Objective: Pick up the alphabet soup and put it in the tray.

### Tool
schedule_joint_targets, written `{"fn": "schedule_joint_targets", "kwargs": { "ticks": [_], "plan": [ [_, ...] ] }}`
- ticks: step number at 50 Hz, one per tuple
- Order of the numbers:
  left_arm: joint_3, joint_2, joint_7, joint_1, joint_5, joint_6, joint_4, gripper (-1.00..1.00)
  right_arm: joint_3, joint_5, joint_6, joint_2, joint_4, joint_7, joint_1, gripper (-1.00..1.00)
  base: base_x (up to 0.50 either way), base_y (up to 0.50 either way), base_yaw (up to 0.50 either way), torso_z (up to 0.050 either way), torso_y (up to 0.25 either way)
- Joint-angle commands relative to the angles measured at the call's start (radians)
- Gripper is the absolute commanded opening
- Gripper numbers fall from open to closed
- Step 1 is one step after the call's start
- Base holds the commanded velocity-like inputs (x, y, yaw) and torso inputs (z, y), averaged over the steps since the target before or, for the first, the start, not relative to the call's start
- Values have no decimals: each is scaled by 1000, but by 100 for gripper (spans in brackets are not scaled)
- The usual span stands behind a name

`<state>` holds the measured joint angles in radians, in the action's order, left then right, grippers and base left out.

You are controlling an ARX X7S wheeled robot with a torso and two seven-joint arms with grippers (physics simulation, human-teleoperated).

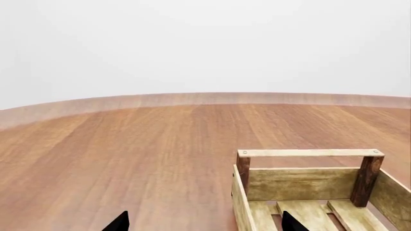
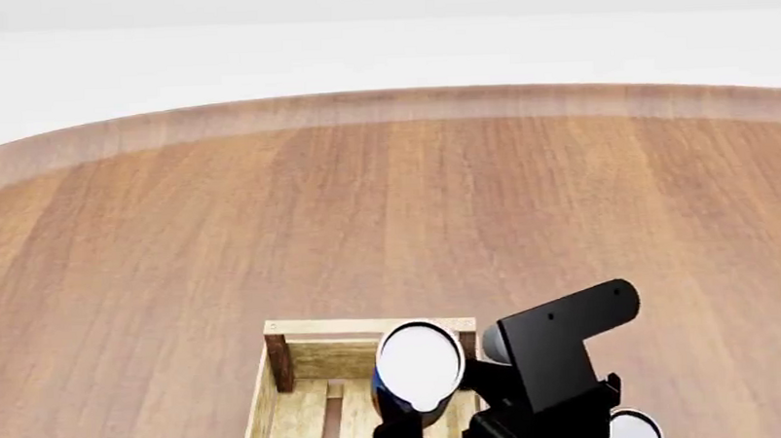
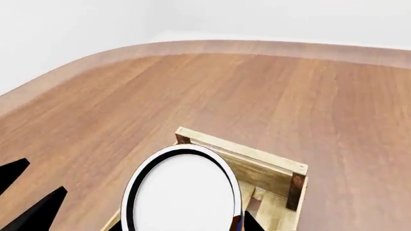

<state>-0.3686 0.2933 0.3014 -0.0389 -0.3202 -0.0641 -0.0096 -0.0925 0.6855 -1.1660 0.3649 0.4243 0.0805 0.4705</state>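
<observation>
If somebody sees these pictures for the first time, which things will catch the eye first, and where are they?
First comes the white top of the alphabet soup, held by the right gripper over the far end of the tray. The tray stands on the near part of a wide wooden table. The left gripper shows only dark fingertips, beside the tray and holding nothing.

tray [image 1: 308, 185] on wood table [image 1: 128, 154] — l gripper [image 1: 202, 222] tips apart

A broad, round-edged table of warm brown wood grain [image 2: 390, 209] carries a rectangular light-wood slatted crate with darker corner posts [image 2: 298, 363], resting at its near side.
</observation>
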Motion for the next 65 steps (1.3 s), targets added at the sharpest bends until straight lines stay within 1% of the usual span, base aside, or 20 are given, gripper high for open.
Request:
{"fn": "schedule_joint_targets", "kwargs": {
  "ticks": [1,8,14,42,65],
  "plan": [
    [-3,3,3,1,-2,-2,3,100,-71,-19,50,-41,-48,33,20,-100,0,0,0,0,0],
    [-5,5,4,1,-3,-3,4,100,-104,-35,90,-57,-86,49,16,-100,0,0,0,0,0],
    [-6,6,5,0,-5,-3,4,100,-143,-72,154,-76,-178,75,24,-100,0,0,0,0,0],
    [-13,9,7,-4,-12,-7,-3,100,-177,-134,293,-101,-376,102,19,-100,0,0,0,0,1],
    [-18,15,14,-1,-14,-10,8,100,-261,-208,390,-134,-568,131,47,-100,0,0,0,0,0]
  ]
}}
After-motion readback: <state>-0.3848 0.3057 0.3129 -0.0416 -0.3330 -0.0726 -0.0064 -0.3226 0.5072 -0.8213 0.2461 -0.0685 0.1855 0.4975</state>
